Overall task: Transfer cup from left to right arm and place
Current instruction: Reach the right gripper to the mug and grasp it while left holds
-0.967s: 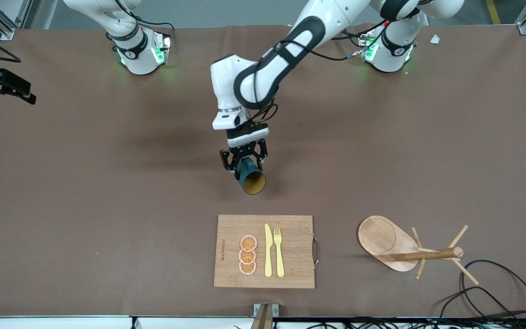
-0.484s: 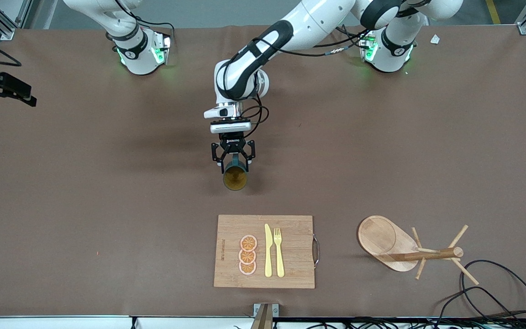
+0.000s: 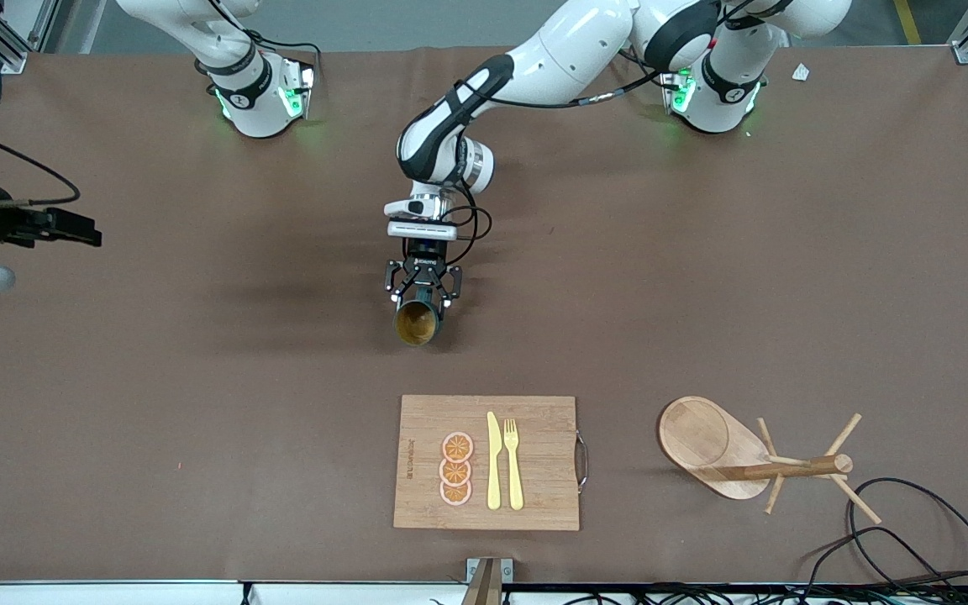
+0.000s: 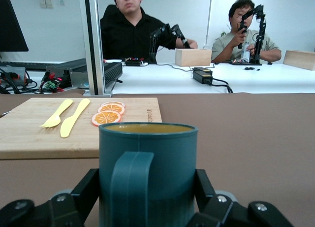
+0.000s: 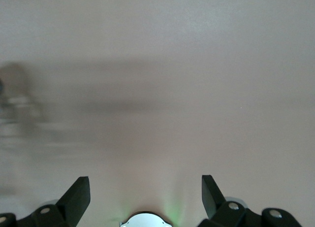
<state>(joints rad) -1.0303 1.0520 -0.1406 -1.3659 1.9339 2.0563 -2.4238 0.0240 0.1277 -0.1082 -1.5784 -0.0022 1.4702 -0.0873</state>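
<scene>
The cup (image 3: 415,323) is dark teal with a mustard-yellow inside. It hangs upright over the middle of the table, its mouth turned up. My left gripper (image 3: 419,288) is shut on its body. In the left wrist view the cup (image 4: 147,173) fills the space between the black fingers (image 4: 87,190), its handle facing the camera; the left gripper (image 4: 146,192) grips it on both sides. My right gripper (image 3: 81,230) is in the air over the right arm's end of the table. In the right wrist view the right gripper (image 5: 144,187) stands open with only bare table below.
A wooden cutting board (image 3: 543,420) lies nearer the front camera than the cup, with orange slices (image 3: 455,468), a yellow knife (image 3: 493,460) and a fork (image 3: 513,462). A wooden mug tree (image 3: 753,462) lies toppled toward the left arm's end. Black cables (image 3: 912,538) loop by it.
The left gripper has carried the cup a little toward the right arm's end and turned it. The right gripper has come in from the table's edge toward the middle.
</scene>
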